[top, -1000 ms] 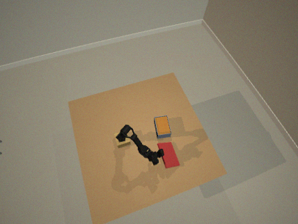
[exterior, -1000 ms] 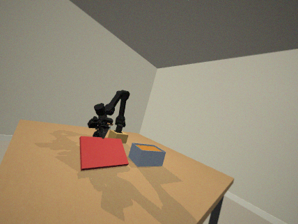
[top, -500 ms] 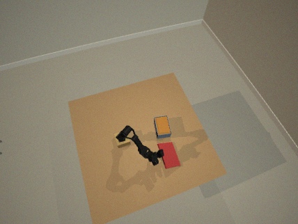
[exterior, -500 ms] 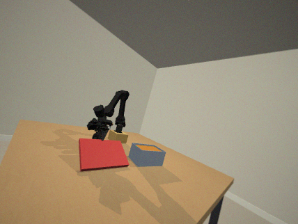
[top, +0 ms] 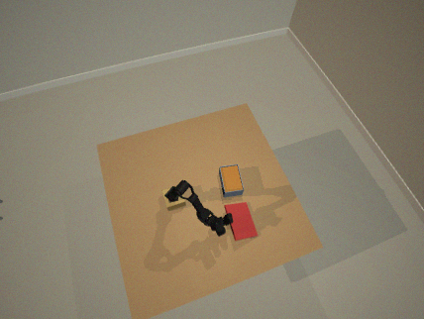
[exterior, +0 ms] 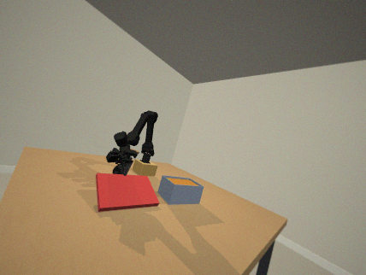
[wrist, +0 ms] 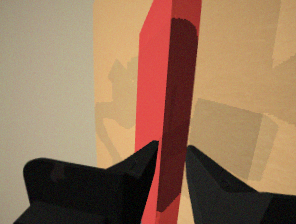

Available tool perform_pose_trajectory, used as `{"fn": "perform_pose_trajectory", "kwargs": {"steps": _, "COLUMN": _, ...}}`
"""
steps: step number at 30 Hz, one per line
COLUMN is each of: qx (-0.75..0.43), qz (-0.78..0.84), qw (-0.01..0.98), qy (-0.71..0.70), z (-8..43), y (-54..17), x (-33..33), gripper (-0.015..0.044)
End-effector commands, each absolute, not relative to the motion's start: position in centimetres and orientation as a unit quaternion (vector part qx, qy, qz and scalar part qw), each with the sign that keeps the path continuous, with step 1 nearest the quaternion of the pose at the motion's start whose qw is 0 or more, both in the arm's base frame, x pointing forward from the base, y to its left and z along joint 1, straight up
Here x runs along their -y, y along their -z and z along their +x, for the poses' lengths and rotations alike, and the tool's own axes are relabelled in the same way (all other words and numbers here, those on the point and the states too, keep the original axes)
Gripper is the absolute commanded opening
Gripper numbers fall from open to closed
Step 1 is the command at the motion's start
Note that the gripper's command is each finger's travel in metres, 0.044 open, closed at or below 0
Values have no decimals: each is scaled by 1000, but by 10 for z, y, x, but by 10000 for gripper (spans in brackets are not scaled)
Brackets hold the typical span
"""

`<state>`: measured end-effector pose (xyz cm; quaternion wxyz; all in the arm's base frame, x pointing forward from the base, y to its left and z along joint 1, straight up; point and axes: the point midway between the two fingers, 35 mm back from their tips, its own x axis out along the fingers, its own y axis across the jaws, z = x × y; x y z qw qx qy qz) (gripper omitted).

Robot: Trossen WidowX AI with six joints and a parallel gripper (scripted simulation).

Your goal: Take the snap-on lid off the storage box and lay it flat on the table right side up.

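Observation:
The red lid [top: 244,223] [exterior: 126,191] [wrist: 151,85] is off the box. Its broad outer face is turned up toward the exterior camera, and it looks tilted, with its edge nearest that camera low over the table [top: 149,159] [exterior: 56,231]. Whether that edge touches the table cannot be told. My gripper [top: 230,218] [exterior: 121,172] [wrist: 172,148] is shut on the lid's rim at the side nearest the arm, one finger on each side. The blue storage box [top: 234,194] [exterior: 185,195] stands upright and open beside the lid, with an orange surface inside.
A tan block [top: 176,204] [exterior: 144,168] stands under the arm's base end, behind the gripper in the exterior view. The box stands close to one end of the lid. Shadows of the arm, lid and box fall on the table.

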<state>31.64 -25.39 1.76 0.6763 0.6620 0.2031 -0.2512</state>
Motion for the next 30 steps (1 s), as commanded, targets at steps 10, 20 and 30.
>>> {"fn": "perform_pose_trajectory", "kwargs": {"steps": 10, "qx": -209, "qz": 665, "qw": 669, "qy": 257, "z": 317, "y": -11, "x": 254, "gripper": 53}}
{"fn": "perform_pose_trajectory", "kwargs": {"steps": 20, "qx": -211, "qz": 666, "qw": 667, "qy": 259, "z": 317, "y": -12, "x": 254, "gripper": 275}}
{"fn": "perform_pose_trajectory", "kwargs": {"steps": 30, "qx": -211, "qz": 666, "qw": 667, "qy": 260, "z": 298, "y": -11, "x": 252, "gripper": 440}}
